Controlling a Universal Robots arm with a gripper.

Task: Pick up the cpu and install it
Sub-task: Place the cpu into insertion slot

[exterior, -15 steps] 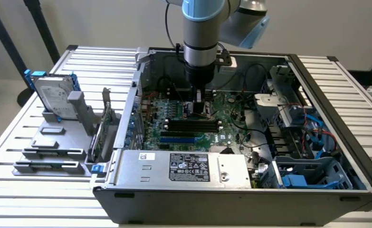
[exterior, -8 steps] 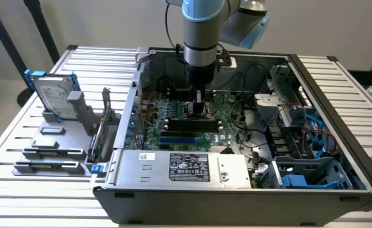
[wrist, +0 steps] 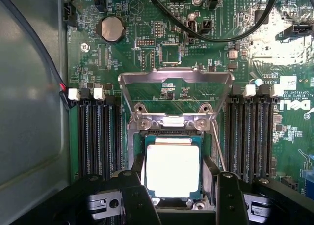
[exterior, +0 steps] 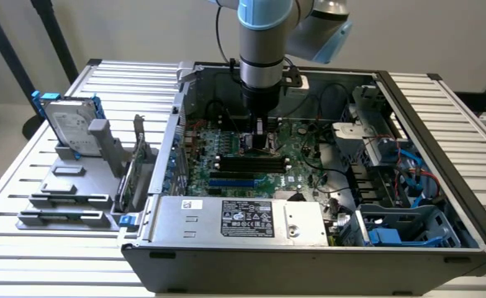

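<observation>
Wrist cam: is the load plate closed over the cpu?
No. The load plate is swung open, away from the cpu, whose shiny top lies bare.

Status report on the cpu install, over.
Claw low over the motherboard, flanking the cpu. Cpu lying in its socket. Load plate raised, not over the chip.

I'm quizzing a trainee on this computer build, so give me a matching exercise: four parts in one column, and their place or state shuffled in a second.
1 cpu
2 hard drive
3 coin battery
4 socket cover

A tilted up, open
B lying in the socket
C upright in the grey holder outside the case
D flat on the green board

Pairs: 1-B, 2-C, 3-D, 4-A
</observation>
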